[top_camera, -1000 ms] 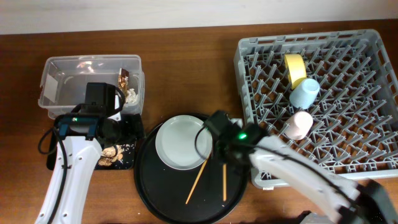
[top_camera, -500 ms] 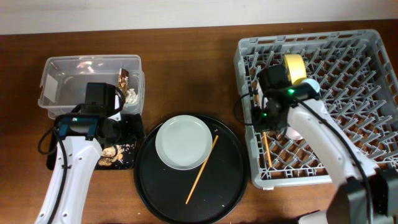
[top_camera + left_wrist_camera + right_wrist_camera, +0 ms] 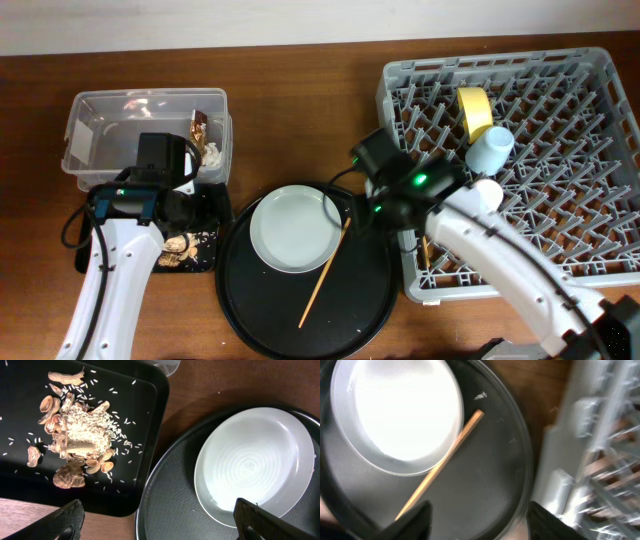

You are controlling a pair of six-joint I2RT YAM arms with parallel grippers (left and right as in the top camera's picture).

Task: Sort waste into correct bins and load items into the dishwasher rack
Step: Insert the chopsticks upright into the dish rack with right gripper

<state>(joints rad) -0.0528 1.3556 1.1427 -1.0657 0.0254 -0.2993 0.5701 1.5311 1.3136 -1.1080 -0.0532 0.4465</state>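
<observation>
the left claw (image 3: 188, 212) is hovering over the shallow black tray (image 3: 205, 262) at the left side of the bench (image 3: 300, 100). in its wrist view the left claw (image 3: 160, 525) is standing wide open – the two fingers (image 3: 65, 520) are showing at the bottom corners and nothing is lying between them. under it, the black tray (image 3: 145, 410) is holding a heap of brownish food scraps (image 3: 75, 445) mixed with small white grains.

behind this tray the clear tub (image 3: 100, 130) is standing, with the shiny wrapper (image 3: 198, 125) and a white tissue piece (image 3: 212, 153) at its right end.

the right claw (image 3: 352, 212) is hanging above the right part of the large round tray (image 3: 250, 310), just beside the left wall of the dishwasher rack (image 3: 560, 230). its wrist picture is blurred, but the right claw (image 3: 480, 525) is looking open and is gripping nothing.

the grey plate (image 3: 295, 228) is lying on the round tray, and one chopstick (image 3: 325, 275) is lying diagonally beside it – its middle is touching the plate rim. a short brown piece is showing in the rack under the right arm; i cannot tell what it is.

the yellow bowl (image 3: 473, 110) and the blue cup (image 3: 490, 150) are sitting in the rack, near each other.
</observation>
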